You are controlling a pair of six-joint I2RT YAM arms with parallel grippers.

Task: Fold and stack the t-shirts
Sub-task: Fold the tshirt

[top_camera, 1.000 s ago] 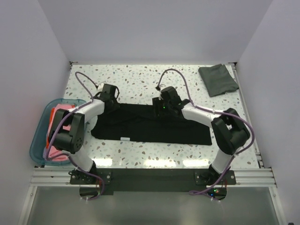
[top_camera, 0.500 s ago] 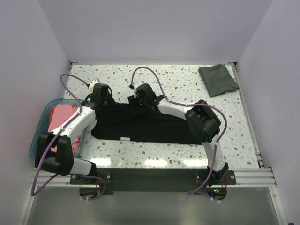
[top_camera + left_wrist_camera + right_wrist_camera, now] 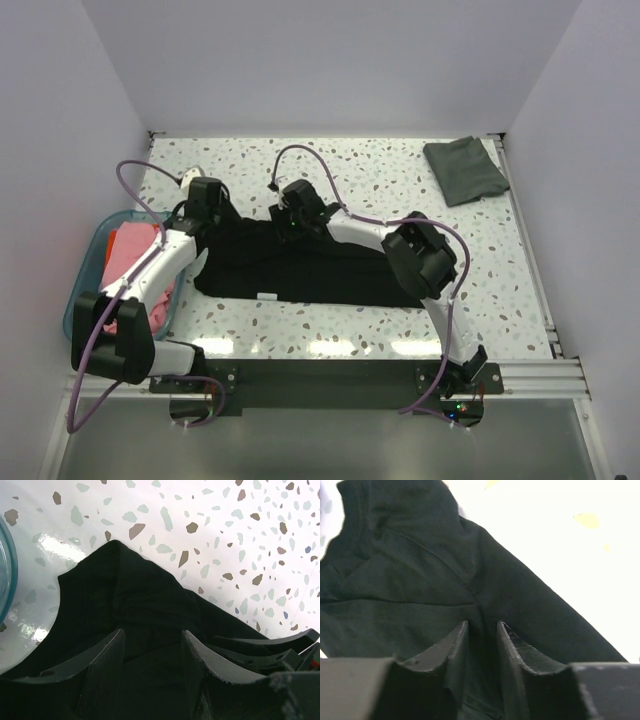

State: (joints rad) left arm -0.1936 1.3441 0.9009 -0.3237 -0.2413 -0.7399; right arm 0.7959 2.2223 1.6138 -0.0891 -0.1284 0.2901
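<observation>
Slides right tool left along black t-shirt [image 3: 320, 272]. Holds left tool [image 3: 152, 635] half open, empty; right tool [image 3: 482, 626] narrow, grip unclear. Risks snagging one layer, skewing fold.

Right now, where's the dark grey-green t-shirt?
Top view: the dark grey-green t-shirt lies at the table's far right corner, well apart from the black t-shirt spread mid-table.

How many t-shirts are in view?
4: large black cloth shirt spread mid-table, dark grey-green one folded at the far right corner, pink one and orange-red one in the translucent teal plastic tub; more may lie hidden there.
</observation>
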